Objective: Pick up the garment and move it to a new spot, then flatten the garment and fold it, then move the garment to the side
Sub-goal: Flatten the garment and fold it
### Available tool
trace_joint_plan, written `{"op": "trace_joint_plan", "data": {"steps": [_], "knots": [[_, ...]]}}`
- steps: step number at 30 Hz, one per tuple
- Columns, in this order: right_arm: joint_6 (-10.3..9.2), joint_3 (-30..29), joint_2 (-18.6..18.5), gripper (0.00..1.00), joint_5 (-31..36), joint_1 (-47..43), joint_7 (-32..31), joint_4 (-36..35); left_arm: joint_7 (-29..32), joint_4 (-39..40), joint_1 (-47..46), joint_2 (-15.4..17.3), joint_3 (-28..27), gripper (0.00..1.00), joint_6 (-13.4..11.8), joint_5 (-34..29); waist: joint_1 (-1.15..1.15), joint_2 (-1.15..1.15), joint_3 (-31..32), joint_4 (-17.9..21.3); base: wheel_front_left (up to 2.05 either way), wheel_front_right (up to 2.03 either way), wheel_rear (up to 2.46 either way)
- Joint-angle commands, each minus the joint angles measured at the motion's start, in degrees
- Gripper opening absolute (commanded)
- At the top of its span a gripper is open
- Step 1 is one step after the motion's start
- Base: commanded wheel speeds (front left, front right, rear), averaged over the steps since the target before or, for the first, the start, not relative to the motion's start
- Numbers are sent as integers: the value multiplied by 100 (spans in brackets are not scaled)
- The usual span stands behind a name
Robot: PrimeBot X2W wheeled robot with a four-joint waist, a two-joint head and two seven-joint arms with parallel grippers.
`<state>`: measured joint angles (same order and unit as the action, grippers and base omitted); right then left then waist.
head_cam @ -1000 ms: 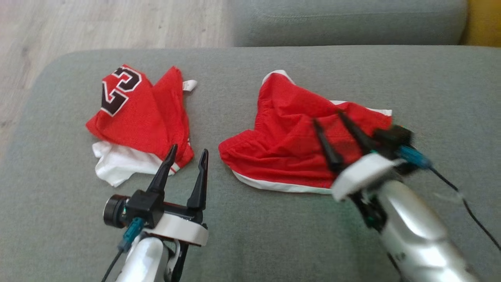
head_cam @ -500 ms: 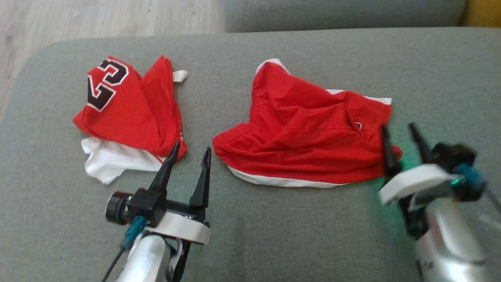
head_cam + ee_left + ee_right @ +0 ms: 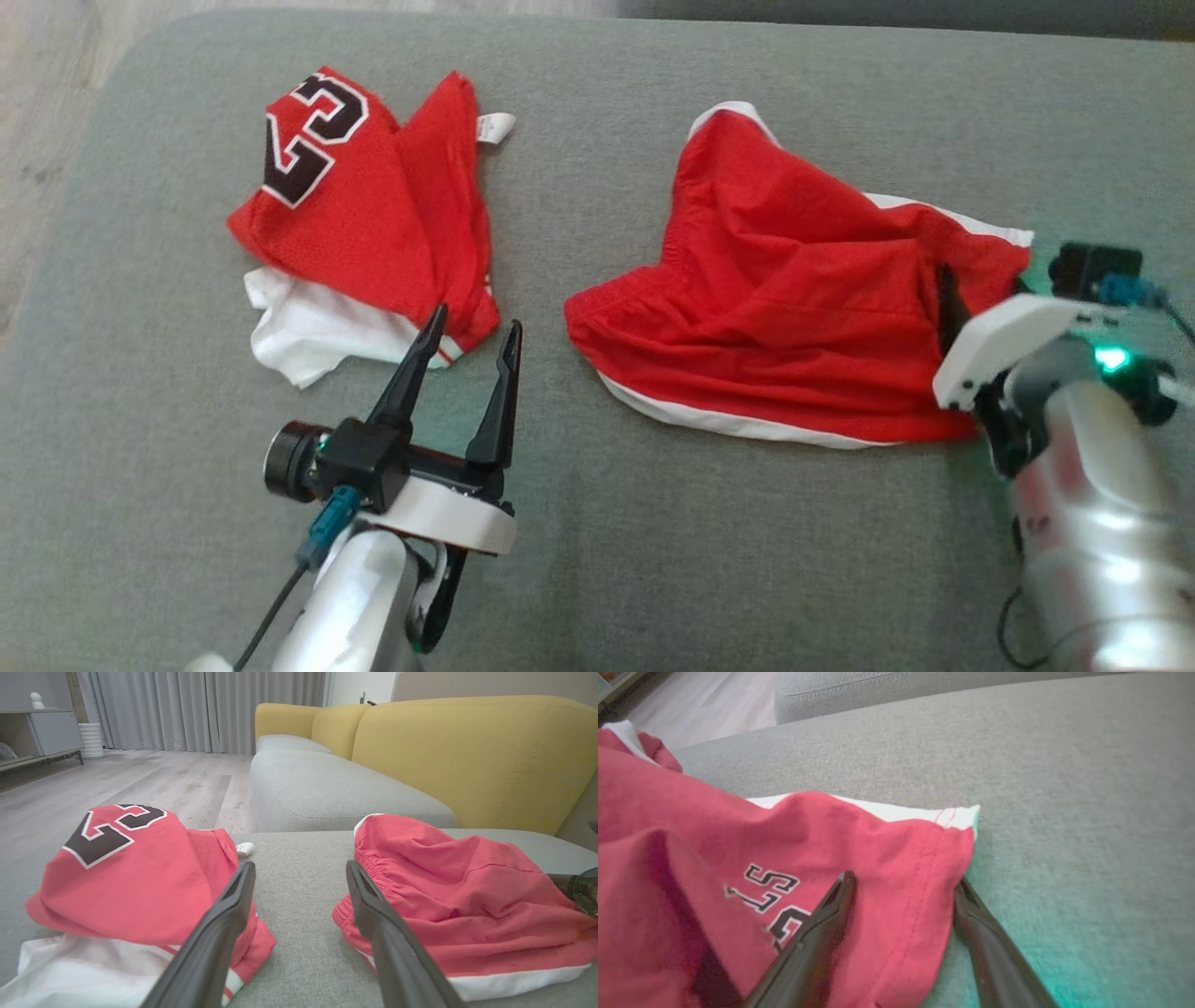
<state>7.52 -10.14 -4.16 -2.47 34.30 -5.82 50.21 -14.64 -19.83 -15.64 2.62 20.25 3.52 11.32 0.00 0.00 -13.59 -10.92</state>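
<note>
Right gripper point(image 3: 904, 879), fingers parted, straddles the three-o'clock hem of the red shorts point(image 3: 794, 317) — apparently clamping nothing yet. Beyond, the shorts sprawl at three o'clock on the cushion point(image 3: 653, 560) — they should handle light and limp; pinch that stitched corner hem.

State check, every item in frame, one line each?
Shorts: rumpled, unfolded, lying on the sofa cushion.
Jersey: bunched up, lying over a white garment.
Left gripper: open, empty, between jersey and shorts.
Right gripper: open, straddling the shorts' edge.
</note>
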Motion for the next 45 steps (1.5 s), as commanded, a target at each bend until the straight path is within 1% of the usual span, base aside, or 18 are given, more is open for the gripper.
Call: {"op": "trace_joint_plan", "data": {"steps": [1,7,11,15,20,26,29,30,31,34,37,42,45], "knots": [[-3,201,52,0,61,147,-55,-16,-36,160,-228,26,-157,100,-29,60,0,0,-26,-52,0,0,0],[-3,298,-309,0,244,635,367,73,-36,168,-269,26,-116,100,-47,102,0,0,-54,-216,0,0,0],[-3,351,-620,0,399,1144,594,46,-36,191,-303,26,-52,100,-54,146,0,0,-110,-344,0,0,0],[-3,405,-939,0,632,1770,681,75,-36,248,-363,26,29,100,-86,221,0,0,-237,-484,0,0,0],[-3,533,-1231,0,961,2521,767,205,-36,334,-479,26,156,100,-117,326,0,0,-472,-646,0,0,0],[-3,626,-1409,0,1437,3215,975,375,-36,381,-607,26,266,100,-153,431,0,0,-698,-793,0,0,0],[-3,603,-1445,0,1577,3385,999,489,-36,386,-646,26,300,100,-163,461,0,0,-750,-833,0,0,0],[-3,597,-1476,48,1674,3453,1003,548,-36,388,-665,26,312,100,-171,475,0,0,-775,-846,0,0,0],[-3,598,-1514,100,1786,3510,1019,596,-36,392,-683,26,324,100,-180,492,0,0,-799,-858,0,0,0],[-3,481,-1557,100,2006,3616,1111,717,-36,411,-719,26,348,100,-224,541,0,0,-839,-864,0,0,0],[-3,241,-1457,100,2051,3563,1376,779,-36,416,-723,26,323,100,-263,547,0,0,-816,-788,0,0,0],[-3,-43,-1136,100,1971,3092,1888,781,-36,373,-676,26,205,100,-262,476,0,0,-575,-549,0,0,0],[-3,-117,-857,100,1858,2625,2028,639,-36,338,-601,26,108,100,-243,401,0,0,-350,-349,0,0,0]]}}
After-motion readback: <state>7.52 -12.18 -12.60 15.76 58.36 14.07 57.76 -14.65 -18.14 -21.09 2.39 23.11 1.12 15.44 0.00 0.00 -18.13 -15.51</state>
